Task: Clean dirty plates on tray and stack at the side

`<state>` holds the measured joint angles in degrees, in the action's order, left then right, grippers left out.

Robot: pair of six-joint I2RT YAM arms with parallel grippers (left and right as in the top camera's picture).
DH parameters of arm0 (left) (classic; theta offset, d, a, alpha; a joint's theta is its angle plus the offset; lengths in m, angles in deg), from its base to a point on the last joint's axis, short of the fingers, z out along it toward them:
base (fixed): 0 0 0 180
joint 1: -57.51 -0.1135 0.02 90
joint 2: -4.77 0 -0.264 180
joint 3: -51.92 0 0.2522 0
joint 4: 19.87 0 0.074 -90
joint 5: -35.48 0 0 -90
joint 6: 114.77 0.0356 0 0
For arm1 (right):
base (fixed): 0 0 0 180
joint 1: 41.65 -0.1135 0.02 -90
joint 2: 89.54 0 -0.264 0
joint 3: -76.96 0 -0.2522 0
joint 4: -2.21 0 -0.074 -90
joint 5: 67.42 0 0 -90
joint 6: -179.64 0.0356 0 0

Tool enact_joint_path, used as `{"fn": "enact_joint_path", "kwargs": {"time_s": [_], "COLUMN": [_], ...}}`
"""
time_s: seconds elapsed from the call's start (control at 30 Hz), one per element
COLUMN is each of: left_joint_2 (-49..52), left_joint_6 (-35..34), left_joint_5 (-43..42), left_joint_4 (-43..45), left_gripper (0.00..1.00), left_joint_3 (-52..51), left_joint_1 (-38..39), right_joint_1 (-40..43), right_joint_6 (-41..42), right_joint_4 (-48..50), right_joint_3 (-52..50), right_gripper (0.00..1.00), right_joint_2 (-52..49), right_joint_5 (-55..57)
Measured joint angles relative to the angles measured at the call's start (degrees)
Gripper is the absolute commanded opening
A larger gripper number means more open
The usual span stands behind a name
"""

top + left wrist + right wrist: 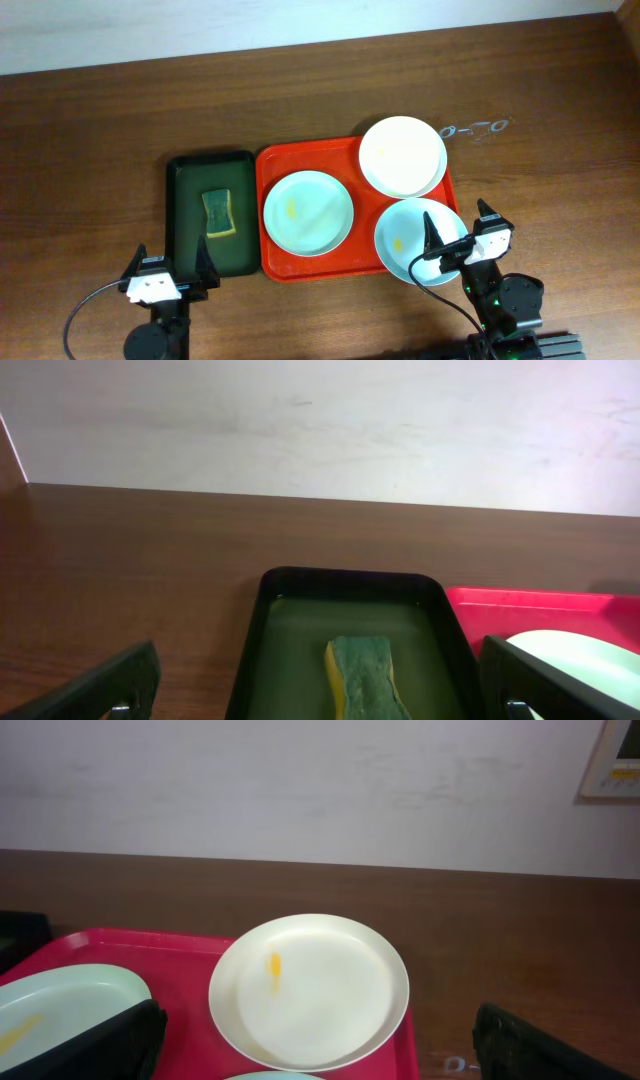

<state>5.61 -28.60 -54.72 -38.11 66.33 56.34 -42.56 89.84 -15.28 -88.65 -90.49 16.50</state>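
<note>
Counting three round, shallow, glossy plates, all lying flat on the large red-orange rectangular plastic tray (350, 266): a white plate (403, 156) at the tray's far right corner, a pale mint plate (308, 212) across its left half, a pale blue plate (395, 225) at its near right corner. Carrying a small yellow smear (274, 963) on each, clearest on the white plate in the right wrist view. Nothing stacked beside the tray so far.

Judged as not begun: no plate wiped, none lifted off the tray. Left to do: cleaning all three, then stacking them at the side.

Just left of the tray, a narrower dark green rectangular tray (180, 170) holding a green-and-yellow sponge (218, 214), with neither arm touching it. Off the red tray's near left corner, the left gripper (172, 258), fingers spread as wide as they go, gripping nothing. Over the tray's near right corner, the right gripper (458, 215), fingers likewise fully apart and empty, poised above the pale blue plate's right edge, no contact apparent. Under everything, a dark brown wooden bench (100, 130).

Probably first: fetching the white plate.
</note>
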Motion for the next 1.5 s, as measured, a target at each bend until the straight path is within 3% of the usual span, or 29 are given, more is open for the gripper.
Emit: {"fn": "enact_joint_path", "kwargs": {"time_s": [0.3, 0.43, 0.57, 0.7, 0.87, 0.93, 1.0, 1.03, 1.13, 1.17, 1.2, 1.23, 1.3, 1.37, 1.4, 1.43, 1.5], "left_joint_2": [0.00, -0.07, 0.28, 7.96, 28.59, 39.89, 47.69, 55.04, 73.85, 77.83, 81.48, 85.79, 91.56, 96.87, 99.08, 99.91, 99.56], "left_joint_6": [0.00, -0.02, 0.00, -0.02, 0.00, 0.00, 0.07, 0.02, 0.02, 0.02, 0.02, 0.02, -0.07, 0.00, 0.00, 0.20, -0.28], "left_joint_5": [-0.09, -5.16, -8.85, -9.29, -9.31, -9.27, -9.25, -9.29, -9.29, -9.29, -9.31, -9.51, -9.84, -10.10, -10.12, -10.16, -10.14], "left_joint_4": [0.04, 5.81, -5.81, -16.24, -37.27, -50.45, -61.11, -72.41, -88.96, -89.88, -90.53, -90.68, -91.54, -91.86, -91.78, -90.84, -84.32], "left_gripper": [0.99, 0.99, 0.99, 0.99, 0.99, 0.99, 0.99, 0.99, 0.99, 0.99, 0.98, 0.65, 0.00, 0.00, 0.04, 0.16, 0.33], "left_joint_3": [0.00, 0.39, 8.04, 30.05, 59.78, 74.84, 84.63, 94.16, 111.25, 113.07, 114.27, 114.84, 114.88, 114.81, 114.22, 112.39, 105.94], "left_joint_1": [0.00, -0.02, -0.02, -0.02, -0.02, -0.02, -0.02, -0.02, -0.02, -0.02, -0.02, -0.02, -0.02, -0.02, -0.02, 0.07, 0.85], "right_joint_1": [0.00, 0.00, 0.02, 0.02, 0.02, 0.02, 0.07, 0.07, 0.07, 0.07, 0.07, 0.07, -0.20, -1.97, -3.78, -6.36, -10.97], "right_joint_6": [2.97, 4.83, 6.71, 7.32, 7.54, 7.54, 7.54, 7.56, 7.96, 8.37, 8.85, 9.97, 10.82, 11.34, 11.41, 11.56, 11.65], "right_joint_4": [0.42, 2.64, -7.89, -19.04, -46.23, -59.12, -68.32, -72.96, -74.75, -76.08, -77.50, -78.09, -78.88, -79.82, -79.89, -79.54, -77.29], "right_joint_3": [0.00, 0.07, 7.48, 28.46, 61.37, 75.91, 84.17, 90.25, 97.63, 97.96, 98.05, 98.09, 98.12, 98.09, 97.83, 97.04, 94.92], "right_gripper": [0.98, 0.98, 0.98, 0.99, 0.98, 0.98, 0.99, 0.98, 0.99, 0.82, 0.58, 0.48, 0.41, 0.43, 0.51, 0.61, 0.64], "right_joint_2": [0.00, -0.07, -0.90, -8.90, -35.17, -48.70, -57.68, -64.39, -78.77, -82.25, -85.77, -89.46, -93.88, -96.96, -97.81, -98.12, -98.14], "right_joint_5": [-1.66, -4.37, -6.27, -7.61, -10.43, -11.04, -11.15, -11.37, -14.19, -16.17, -18.88, -21.33, -23.65, -23.34, -22.23, -20.24, -15.76]}}
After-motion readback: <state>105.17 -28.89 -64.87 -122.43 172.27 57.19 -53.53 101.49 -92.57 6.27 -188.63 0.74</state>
